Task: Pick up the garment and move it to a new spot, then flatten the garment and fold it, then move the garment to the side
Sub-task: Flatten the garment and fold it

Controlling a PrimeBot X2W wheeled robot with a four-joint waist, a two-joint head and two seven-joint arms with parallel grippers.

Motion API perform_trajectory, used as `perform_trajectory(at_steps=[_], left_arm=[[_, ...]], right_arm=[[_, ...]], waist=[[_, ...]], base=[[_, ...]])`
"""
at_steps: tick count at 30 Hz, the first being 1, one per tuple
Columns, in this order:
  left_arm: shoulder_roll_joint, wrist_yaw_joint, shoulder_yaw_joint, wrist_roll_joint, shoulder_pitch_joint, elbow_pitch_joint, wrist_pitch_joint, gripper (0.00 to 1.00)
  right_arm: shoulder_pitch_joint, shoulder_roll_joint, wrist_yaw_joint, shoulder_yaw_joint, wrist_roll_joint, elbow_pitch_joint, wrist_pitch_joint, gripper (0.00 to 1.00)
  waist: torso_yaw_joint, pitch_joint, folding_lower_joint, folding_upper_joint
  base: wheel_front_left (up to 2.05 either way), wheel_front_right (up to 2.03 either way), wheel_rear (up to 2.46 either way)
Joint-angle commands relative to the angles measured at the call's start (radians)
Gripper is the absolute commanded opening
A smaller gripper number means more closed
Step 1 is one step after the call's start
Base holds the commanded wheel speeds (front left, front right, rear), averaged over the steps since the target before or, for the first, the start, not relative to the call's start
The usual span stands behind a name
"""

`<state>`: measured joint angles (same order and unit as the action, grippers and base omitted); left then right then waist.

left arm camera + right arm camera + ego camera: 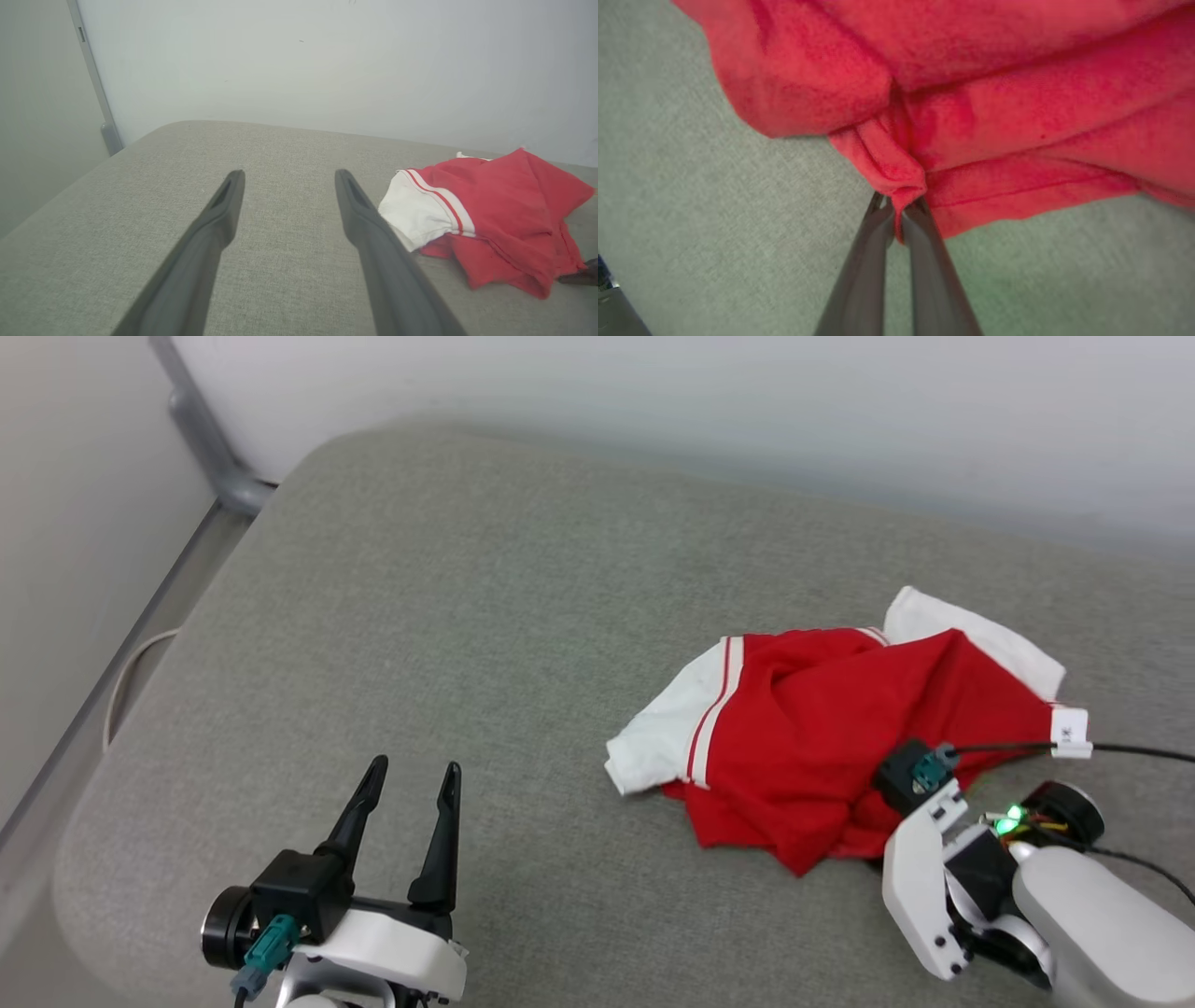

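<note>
At four o'clock the right gripper (899, 210) clamps a fold of the crumpled red-and-white jersey (803, 737); at seven the left gripper (415, 765) gapes.

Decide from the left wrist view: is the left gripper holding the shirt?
No, the left gripper is open over bare cushion, and the shirt lies off to one side.

No readable text, one small white tag (1070, 729) clipped on a black cable (1141, 752), near the right jaws and off to their right, bearing a tiny dark mark, too small to make out.
</note>
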<state>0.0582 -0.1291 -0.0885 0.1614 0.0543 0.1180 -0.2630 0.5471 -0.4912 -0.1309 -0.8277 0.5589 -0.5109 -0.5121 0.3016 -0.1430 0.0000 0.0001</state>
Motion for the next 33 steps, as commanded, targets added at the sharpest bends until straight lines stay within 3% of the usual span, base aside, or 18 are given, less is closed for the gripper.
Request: perform_trajectory(at_steps=[1,12,19,20,21,27,33], left_arm=[[0.002,-0.001,0.007,-0.005,-0.014,-0.003,-0.003,1.0],[0.0,-0.002,0.022,-0.006,-0.055,-0.009,-0.003,1.0],[-0.002,-0.002,0.006,0.0,-0.061,-0.001,-0.003,1.0],[-0.002,-0.002,0.001,0.0,-0.059,0.001,-0.003,1.0],[-0.001,-0.002,-0.002,0.0,-0.057,0.002,-0.003,1.0],[0.008,-0.002,-0.01,0.004,-0.048,0.004,-0.003,1.0],[0.012,-0.002,-0.018,0.012,-0.048,-0.008,-0.003,1.0]], right_arm=[[-0.057,-0.031,0.0,-0.012,0.014,0.001,-0.014,0.0],[-0.261,-0.179,0.001,0.146,0.033,0.191,-0.079,0.0],[-0.448,-0.119,0.001,0.299,-0.015,0.285,-0.098,0.0],[-0.458,-0.106,0.001,0.324,-0.033,0.297,-0.084,0.29],[-0.465,-0.089,0.001,0.351,-0.043,0.305,-0.072,1.0],[-0.462,-0.011,0.001,0.475,-0.093,0.375,0.027,1.0],[-0.452,0.066,0.001,0.608,-0.154,0.438,0.247,1.0]], waist=[[-0.038,0.037,0.0,-0.0001],[-0.145,0.091,0.0,-0.0001],[-0.185,0.092,0.0,-0.0001],[-0.19,0.092,0.0,-0.0001],[-0.196,0.093,0.0,-0.0001],[-0.233,0.101,0.0,-0.0001],[-0.265,0.106,0.0,-0.0001]], base=[[0.0,0.0,0.0],[0.0,0.0,0.0],[0.0,0.0,0.0],[0.0,0.0,0.0],[0.0,0.0,0.0],[0.0,0.0,0.0],[0.0,0.0,0.0]])
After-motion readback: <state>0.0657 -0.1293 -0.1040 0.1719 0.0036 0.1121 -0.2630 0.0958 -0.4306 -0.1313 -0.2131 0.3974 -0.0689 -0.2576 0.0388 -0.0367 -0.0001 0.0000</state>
